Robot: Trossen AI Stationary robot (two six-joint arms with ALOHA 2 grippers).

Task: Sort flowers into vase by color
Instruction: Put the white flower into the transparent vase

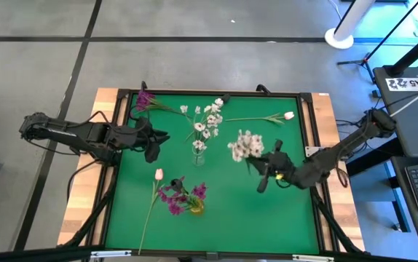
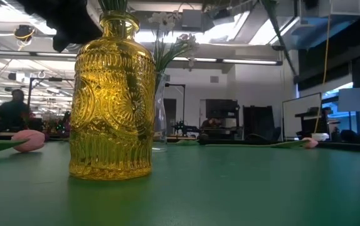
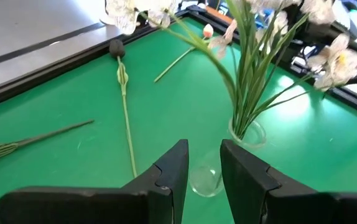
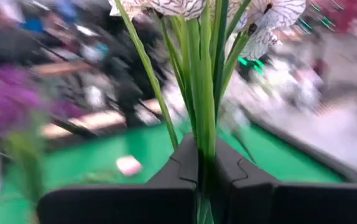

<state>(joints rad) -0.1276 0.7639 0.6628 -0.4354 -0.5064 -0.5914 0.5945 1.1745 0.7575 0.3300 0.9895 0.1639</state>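
My right gripper is over the table's right half, shut on a spray of white flowers that is lifted off the green mat. A clear vase at mid-table holds more white flowers. A yellow glass vase near the front holds purple flowers. One pink tulip lies beside it, its stalk flat on the mat. Another pink tulip and a purple stem lie at the far edge. My left gripper is open at the left, pointing at the clear vase. My right gripper pinches the bunched green stalks of the white spray between its two fingers. The fingers come roughly level from the table's right side. The stalks run out past the fingertips, with the white blossoms at their far end. The spray is clear of the table.
A raised dark frame borders the green mat, with wooden table edges outside it. Open mat lies at the front right. Beyond the table are desks, screens and a person far off in the room.
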